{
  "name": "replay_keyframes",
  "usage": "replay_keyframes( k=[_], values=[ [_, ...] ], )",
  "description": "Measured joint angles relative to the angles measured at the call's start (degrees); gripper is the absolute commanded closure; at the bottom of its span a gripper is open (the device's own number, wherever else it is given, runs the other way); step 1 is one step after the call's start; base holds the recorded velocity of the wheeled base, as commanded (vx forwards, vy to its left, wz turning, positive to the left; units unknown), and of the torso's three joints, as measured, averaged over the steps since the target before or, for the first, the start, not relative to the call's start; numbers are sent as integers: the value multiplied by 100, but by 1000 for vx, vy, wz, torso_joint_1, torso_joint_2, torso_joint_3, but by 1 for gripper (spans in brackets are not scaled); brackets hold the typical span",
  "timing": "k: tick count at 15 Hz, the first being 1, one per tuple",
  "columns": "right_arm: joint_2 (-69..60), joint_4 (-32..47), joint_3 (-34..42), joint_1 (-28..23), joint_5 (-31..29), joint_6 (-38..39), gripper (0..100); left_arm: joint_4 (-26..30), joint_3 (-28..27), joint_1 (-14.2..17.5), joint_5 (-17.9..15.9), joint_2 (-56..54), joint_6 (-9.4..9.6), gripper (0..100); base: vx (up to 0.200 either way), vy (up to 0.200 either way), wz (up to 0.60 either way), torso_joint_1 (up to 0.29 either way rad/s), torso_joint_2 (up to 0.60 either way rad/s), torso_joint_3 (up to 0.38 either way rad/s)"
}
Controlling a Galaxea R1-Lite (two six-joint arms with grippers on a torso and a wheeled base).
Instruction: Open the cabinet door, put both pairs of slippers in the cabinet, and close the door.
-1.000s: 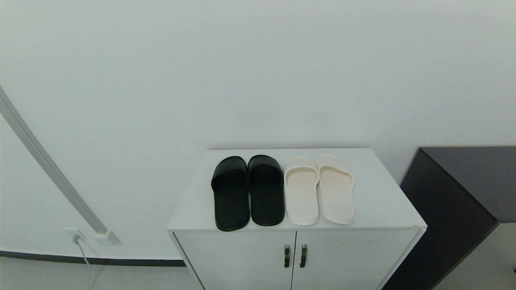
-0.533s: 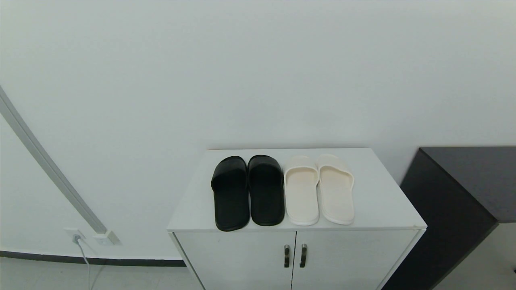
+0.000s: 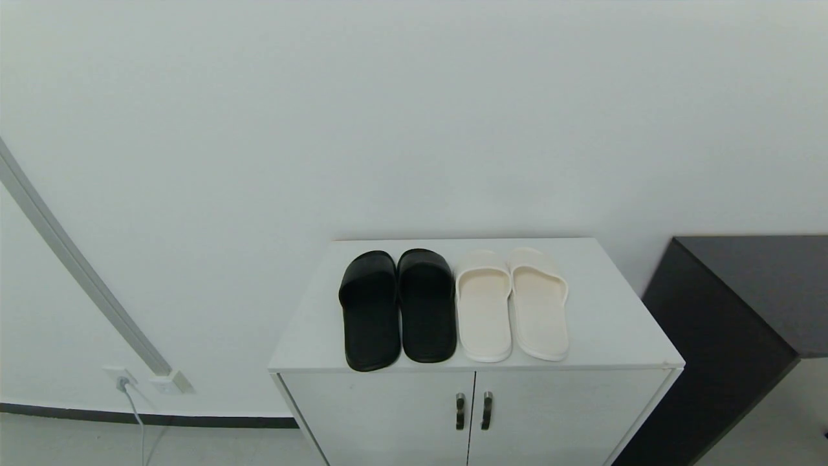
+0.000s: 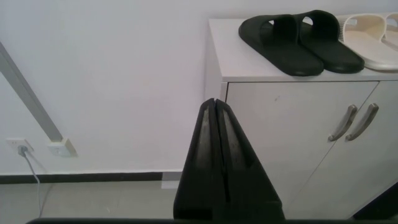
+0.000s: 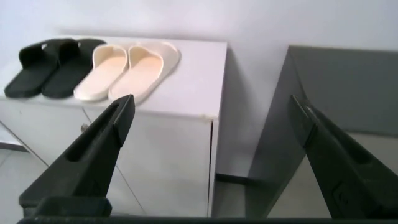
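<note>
Left wrist view first: my left claw (image 4: 215, 102) is clenched tight, both fingers pressed flat together with nothing between them, hanging in the air off the front left corner of the cabinet (image 4: 249, 62) and touching nothing. My right claw (image 5: 211, 102) is spread wide and holding nothing, out by the cabinet's front right corner, not touching it either. Both cabinet doors, left door (image 3: 375, 421) and right door (image 3: 556, 414), are shut, with the two metal handles (image 3: 460, 411) side by side at the middle seam. All four slippers sit in a row on the cabinet top, toes toward the back edge, heels right up at the front edge. The black pair (image 3: 396, 310) is on the left half, and the cream pair (image 3: 504, 310) is pressed right beside it on the right half, with bare top out toward both side edges. A dark unit (image 3: 724, 343) stands off the cabinet's right side, and a wall socket (image 3: 119, 375) with a cable (image 3: 137, 414) sits low on the wall to its left.
</note>
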Motion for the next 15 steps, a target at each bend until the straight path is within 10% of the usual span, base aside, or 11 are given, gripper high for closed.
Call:
replay_keyframes(
  k=[5, 15],
  values=[
    [2036, -917, -964, 887, -325, 338, 0, 0, 0, 0, 2, 0, 0, 100, 0, 0, 0, 0, 0, 0],
    [4539, -1302, -2299, 4475, -3430, 1498, 0, 10, -2, 0, 0, 0, 0, 100, 0, 0, 0, 0, 0, 0]
  ],
)
